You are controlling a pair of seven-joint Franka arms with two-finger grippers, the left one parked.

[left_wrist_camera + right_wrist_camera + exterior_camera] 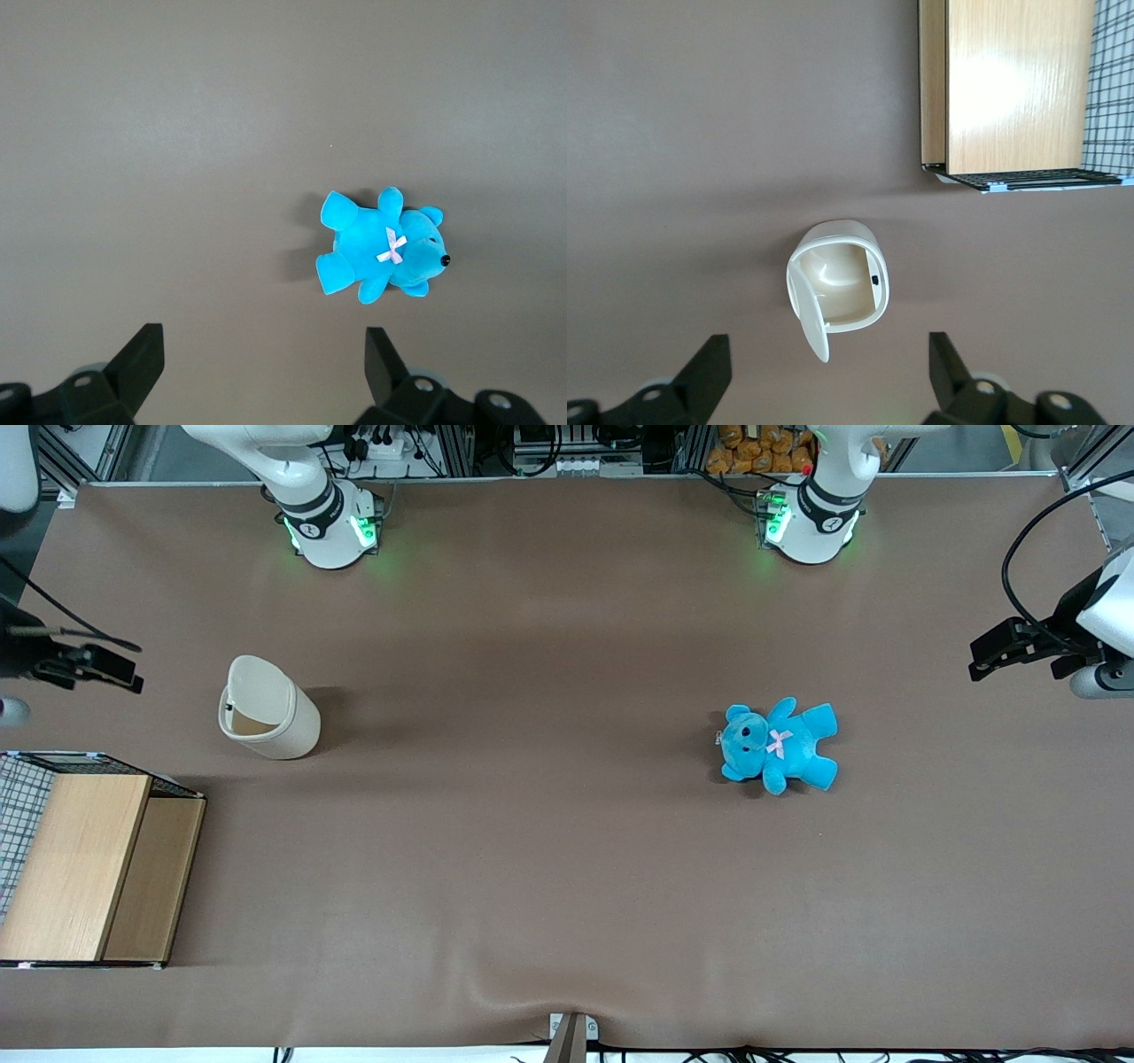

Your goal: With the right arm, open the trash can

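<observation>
The cream-white trash can [268, 710] stands upright on the brown table toward the working arm's end. Its hinged lid [259, 688] stands swung up, and the inside shows. In the right wrist view the trash can [849, 282] shows its open mouth with the lid [808, 314] on edge beside it. My right gripper [124, 669] hangs above the table, apart from the can and farther toward the working arm's end. Its black fingers [709, 367] are spread wide and hold nothing, so the right gripper [830, 343] touches nothing.
A wood-and-wire-mesh box [89, 868] sits nearer the front camera than the can; it also shows in the right wrist view [1010, 88]. A blue teddy bear [780, 744] lies toward the parked arm's end and shows in the left wrist view [381, 252].
</observation>
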